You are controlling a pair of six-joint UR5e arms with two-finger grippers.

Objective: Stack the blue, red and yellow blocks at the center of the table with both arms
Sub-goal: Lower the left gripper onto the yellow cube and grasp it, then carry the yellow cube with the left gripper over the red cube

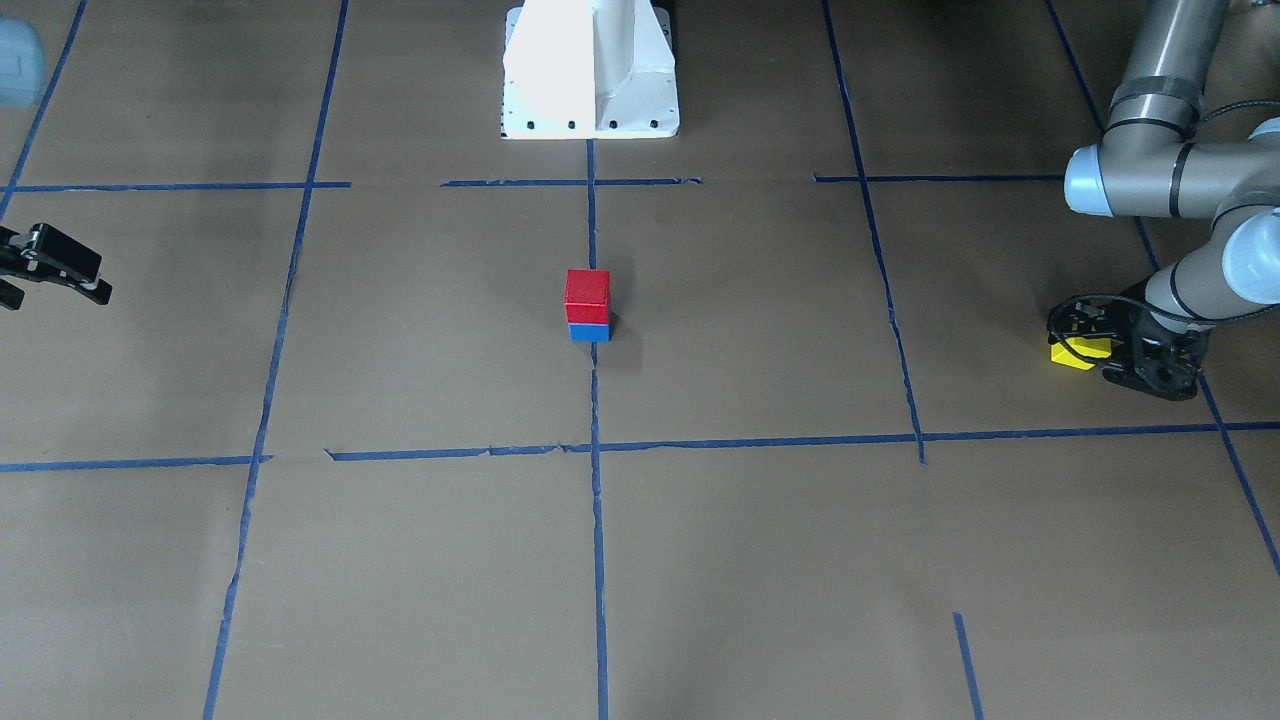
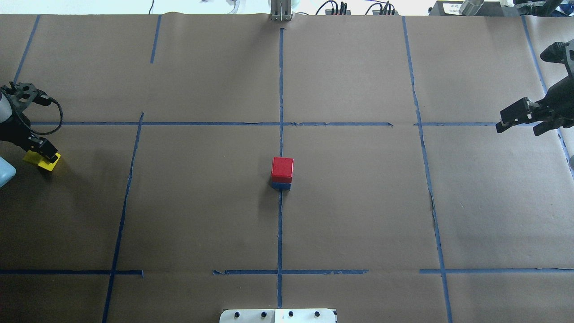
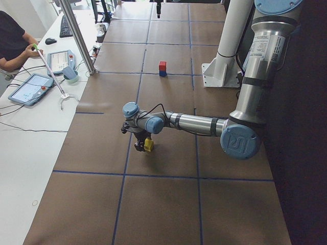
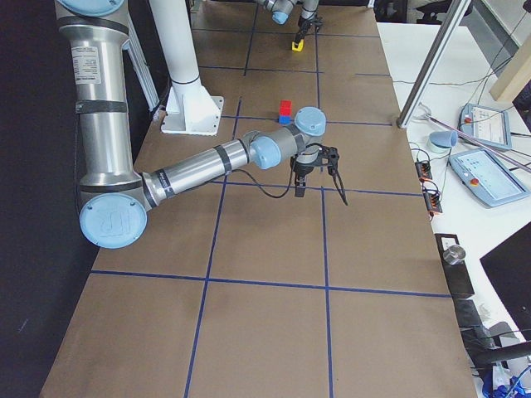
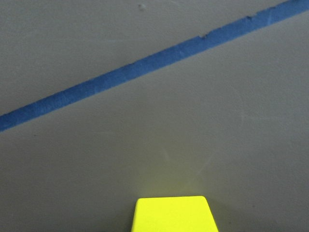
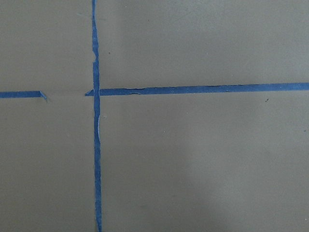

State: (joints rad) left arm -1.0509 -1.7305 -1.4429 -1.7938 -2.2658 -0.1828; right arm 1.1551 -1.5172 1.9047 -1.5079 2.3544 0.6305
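Observation:
A red block [image 1: 587, 296] sits on a blue block [image 1: 589, 332] at the table's centre; the stack also shows in the overhead view [image 2: 282, 168]. The yellow block [image 2: 41, 161] is at the table's far left, low at the paper. My left gripper [image 1: 1085, 345] stands over it and is closing on it. In the left wrist view only the block's top [image 5: 171, 212] shows at the bottom edge, and no fingers show. My right gripper [image 2: 518, 127] hangs open and empty above the far right of the table.
Blue tape lines [image 2: 280, 224] split the brown paper into squares. The white robot pedestal [image 1: 590, 70] stands behind the stack. A metal pole [image 3: 76, 35] and a side table with tablets [image 3: 30, 87] lie past the far edge.

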